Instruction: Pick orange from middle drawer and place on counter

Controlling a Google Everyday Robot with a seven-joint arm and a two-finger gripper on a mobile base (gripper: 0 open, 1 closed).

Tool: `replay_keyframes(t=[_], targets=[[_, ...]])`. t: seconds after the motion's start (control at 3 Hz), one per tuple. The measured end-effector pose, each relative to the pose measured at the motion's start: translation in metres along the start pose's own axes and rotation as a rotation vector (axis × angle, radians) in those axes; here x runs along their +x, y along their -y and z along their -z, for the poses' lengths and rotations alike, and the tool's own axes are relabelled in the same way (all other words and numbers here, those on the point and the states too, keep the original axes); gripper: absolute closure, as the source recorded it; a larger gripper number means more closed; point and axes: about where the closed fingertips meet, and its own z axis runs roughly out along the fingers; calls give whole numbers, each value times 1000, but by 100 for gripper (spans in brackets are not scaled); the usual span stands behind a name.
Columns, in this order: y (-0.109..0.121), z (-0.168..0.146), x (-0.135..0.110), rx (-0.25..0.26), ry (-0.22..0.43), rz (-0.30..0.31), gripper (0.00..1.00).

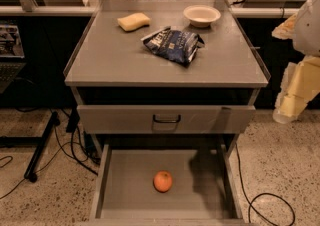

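The orange (pixel 163 181) lies on the flat floor of the open middle drawer (pixel 125 190), near its centre. The drawer is pulled out at the bottom of the view, below a closed drawer front. The counter (pixel 110 55) is the grey cabinet top above, with low rims along its sides. My gripper (pixel 287 111) hangs at the right edge of the view, to the right of the cabinet and higher than the closed drawer front. It is well apart from the orange and above it.
On the counter lie a pale yellow sponge (pixel 133 21), a white bowl (pixel 201 15) and a dark blue chip bag (pixel 172 44). The closed drawer front has a black handle (pixel 166 119). Black cables (pixel 70 145) run over the floor to the left, and one to the right.
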Motion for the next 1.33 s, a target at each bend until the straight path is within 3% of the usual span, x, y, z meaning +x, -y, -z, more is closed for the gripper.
replay_keyframes(t=[0.67, 1.33], targets=[[0, -3, 0, 13, 19, -20, 0], [1, -58, -2, 37, 191, -155, 0]])
